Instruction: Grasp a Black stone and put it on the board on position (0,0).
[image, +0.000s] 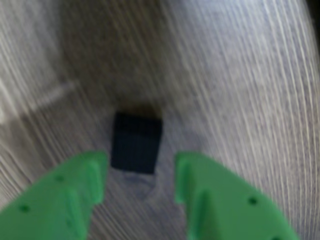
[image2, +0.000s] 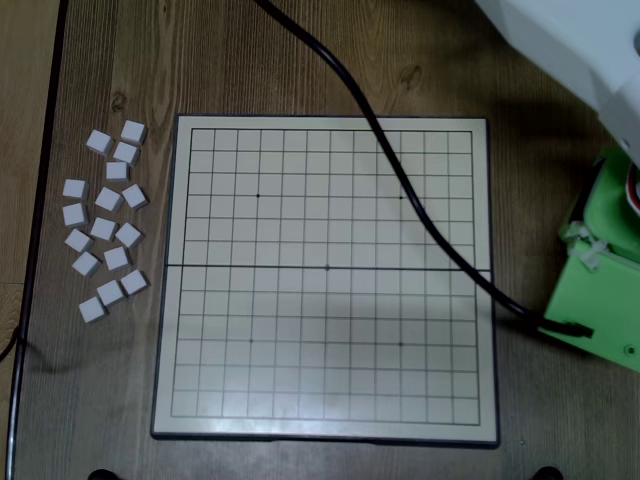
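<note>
My tool is open and empty, its green fingers on either side of the black stone, which lies mid-frame on the counter in the wrist view. The stone looks light, rigid and flat-sided, so I'd pinch its two opposite sides. Only the overhead view shows the board, bare, with the white blocks at its left; the stone is not in it.

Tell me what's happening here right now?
The arm's green pincer is open over the wooden table, with a black stone lying just ahead between its fingers, not yet gripped. In the overhead view the board is bare, its centre dot uncovered, with a black cable trailing across it. White blocks sit loose to its left.
</note>
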